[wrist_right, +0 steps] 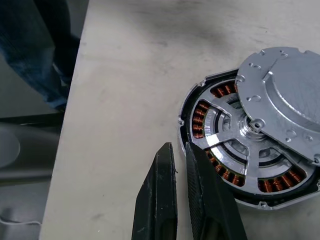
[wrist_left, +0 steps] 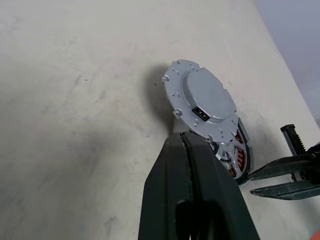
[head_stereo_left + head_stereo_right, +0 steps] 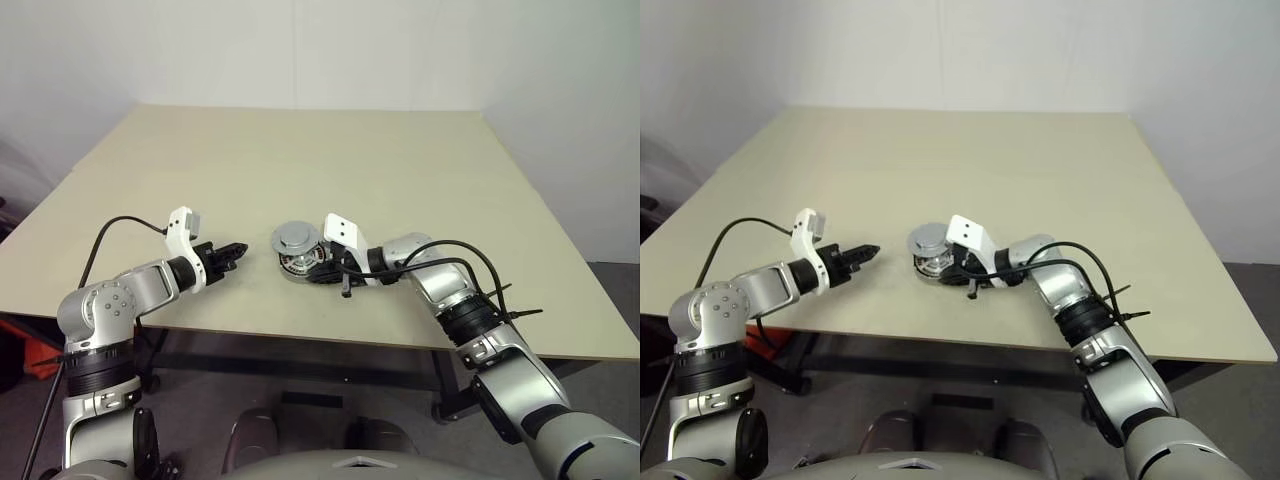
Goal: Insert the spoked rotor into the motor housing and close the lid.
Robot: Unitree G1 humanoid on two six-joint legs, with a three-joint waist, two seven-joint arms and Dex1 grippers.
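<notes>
our left gripper (image 3: pixel 237 251) hovers pinched together, empty. mid-table, the motor housing (image 1: pixel 250 155) holds the spoked rotor (image 1: pixel 235 145); the lid (image 1: pixel 285 100) rests askew on top, likely rigid, slippery metal: nudge its rim. our right gripper (image 1: pixel 181 150) is nearly together, holding nothing.

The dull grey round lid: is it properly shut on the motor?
Not shut. The dull grey round lid sits off-centre and tilted on the dark copper-wound motor housing, leaving the shiny silver spoked rotor exposed inside.
</notes>
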